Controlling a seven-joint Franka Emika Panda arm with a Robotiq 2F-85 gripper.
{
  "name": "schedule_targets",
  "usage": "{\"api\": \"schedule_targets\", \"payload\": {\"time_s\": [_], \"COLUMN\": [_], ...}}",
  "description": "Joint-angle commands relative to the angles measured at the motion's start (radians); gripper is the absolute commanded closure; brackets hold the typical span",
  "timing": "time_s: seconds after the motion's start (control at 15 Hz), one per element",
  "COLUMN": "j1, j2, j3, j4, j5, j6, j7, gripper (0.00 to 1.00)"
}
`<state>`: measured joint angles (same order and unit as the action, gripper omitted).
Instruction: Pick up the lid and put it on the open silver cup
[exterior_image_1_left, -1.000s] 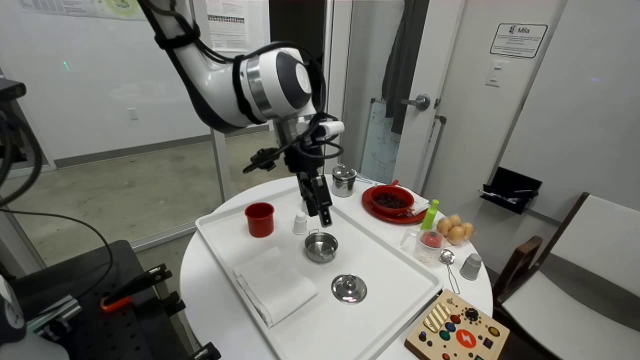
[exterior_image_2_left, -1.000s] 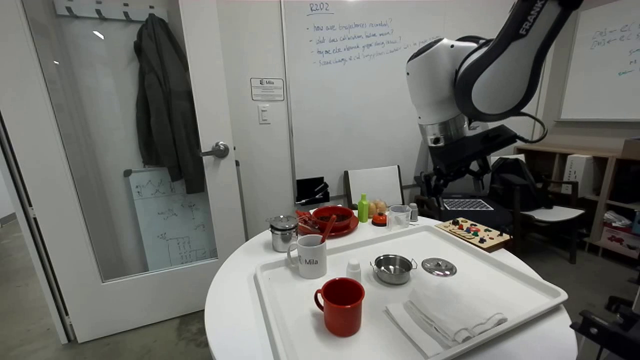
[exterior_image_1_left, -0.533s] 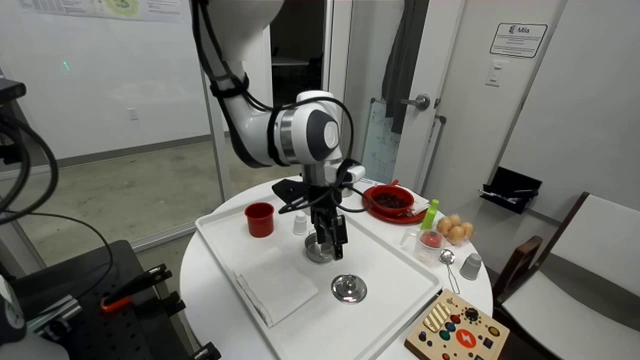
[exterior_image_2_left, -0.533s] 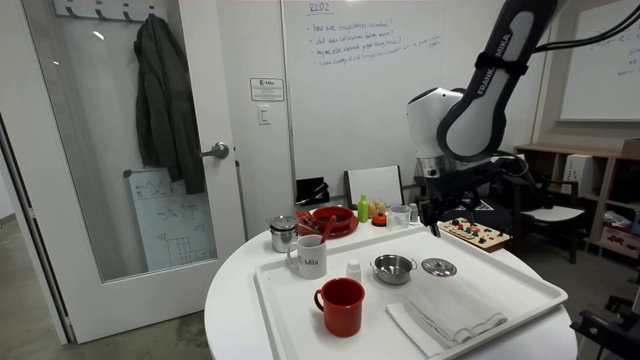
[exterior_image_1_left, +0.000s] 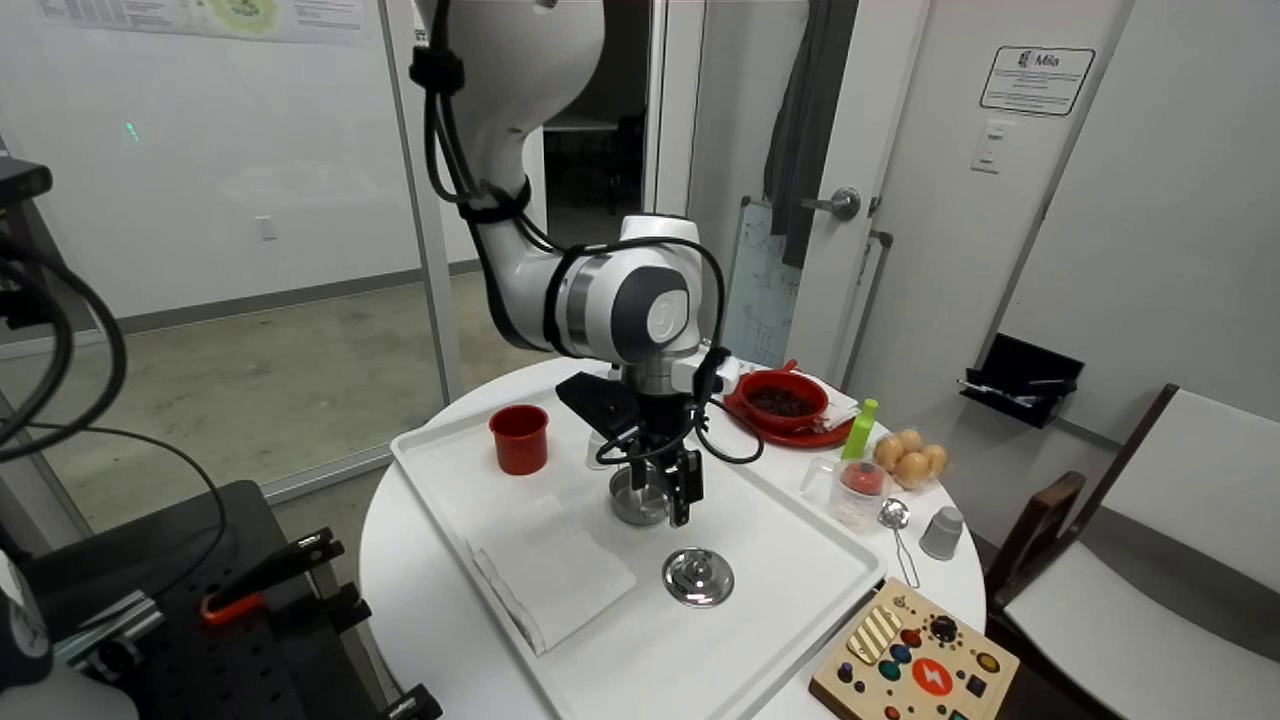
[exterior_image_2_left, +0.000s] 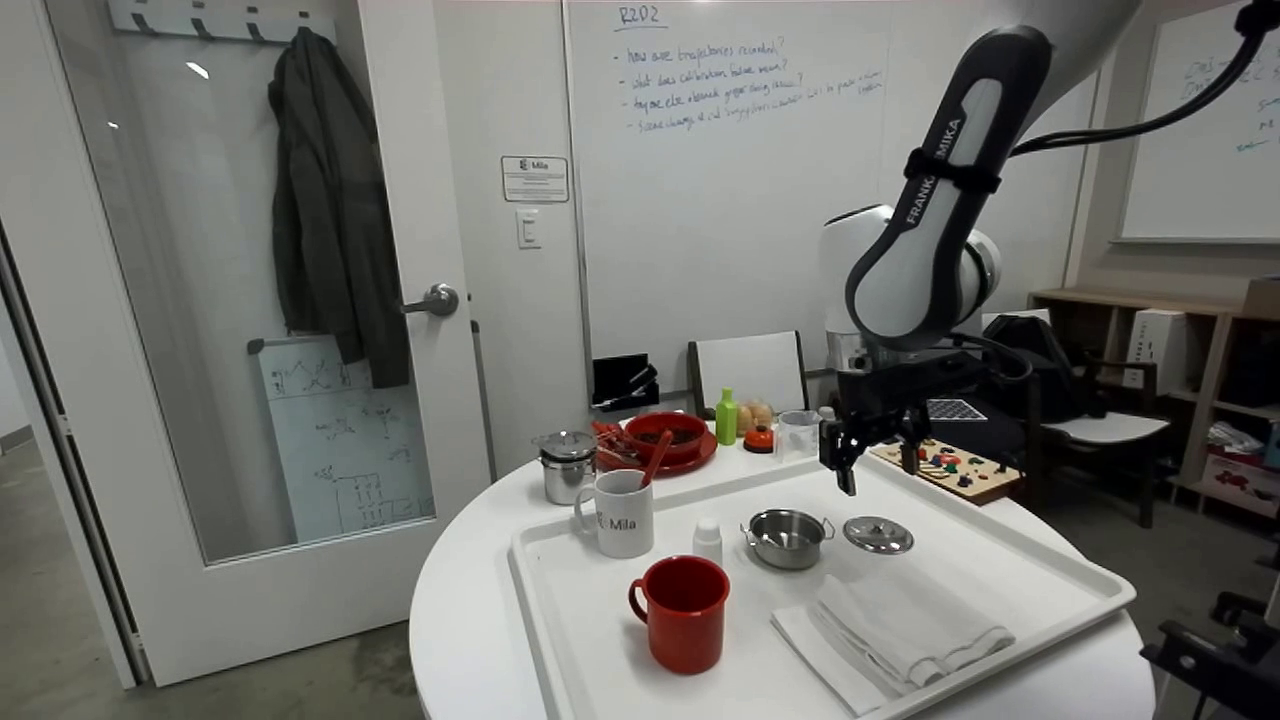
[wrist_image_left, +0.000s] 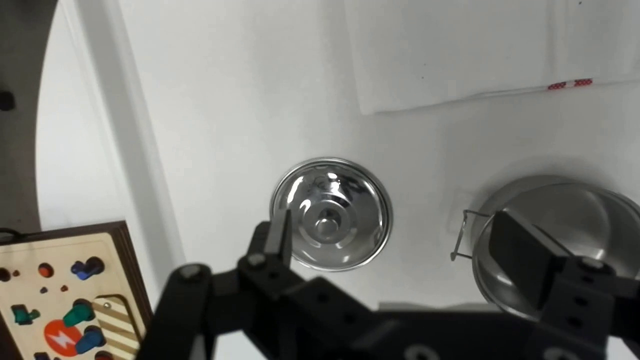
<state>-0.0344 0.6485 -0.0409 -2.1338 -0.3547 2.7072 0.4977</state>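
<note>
The lid (exterior_image_1_left: 698, 577) is a shiny silver disc with a small centre knob. It lies flat on the white tray, also seen in an exterior view (exterior_image_2_left: 878, 535) and the wrist view (wrist_image_left: 345, 197). The open silver cup (exterior_image_2_left: 787, 540), with wire side handles, stands upright beside it. In an exterior view the gripper partly hides the cup (exterior_image_1_left: 632, 503); the wrist view shows it at the right (wrist_image_left: 592, 220). My gripper (wrist_image_left: 393, 219) is open and empty, above the tray. In the wrist view one fingertip overlaps the lid's edge, the other overlaps the cup. The gripper (exterior_image_2_left: 880, 480) hangs above the lid.
A folded white napkin (exterior_image_1_left: 560, 585), red cup (exterior_image_1_left: 520, 440), white shaker (exterior_image_2_left: 707, 543) and white mug (exterior_image_2_left: 625, 515) stand or lie on the tray (exterior_image_1_left: 640, 660). A wooden button board (exterior_image_1_left: 915, 655), red bowl (exterior_image_1_left: 783, 402) and silver container (exterior_image_2_left: 567, 468) are beyond the tray's rim.
My arm has come down toward the tray, moving rightward in one exterior view and slightly leftward in another. The gripper now hides part of the cup. The lid and cup have not moved.
</note>
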Motion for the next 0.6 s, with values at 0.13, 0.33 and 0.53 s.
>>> {"api": "schedule_targets", "payload": {"time_s": [0.13, 0.33, 0.53], "j1": [0.037, -0.053, -0.121], "j2": [0.04, 0.144, 0.238], "j3": [-0.023, 0.053, 0.092], "j4": [0.024, 0.11, 0.196], "j5": [0.138, 0.238, 0.303], "j6": [0.046, 0.078, 0.054], "j7": [-0.169, -0.351, -0.483], "gripper": [0.0, 0.0, 0.0]}}
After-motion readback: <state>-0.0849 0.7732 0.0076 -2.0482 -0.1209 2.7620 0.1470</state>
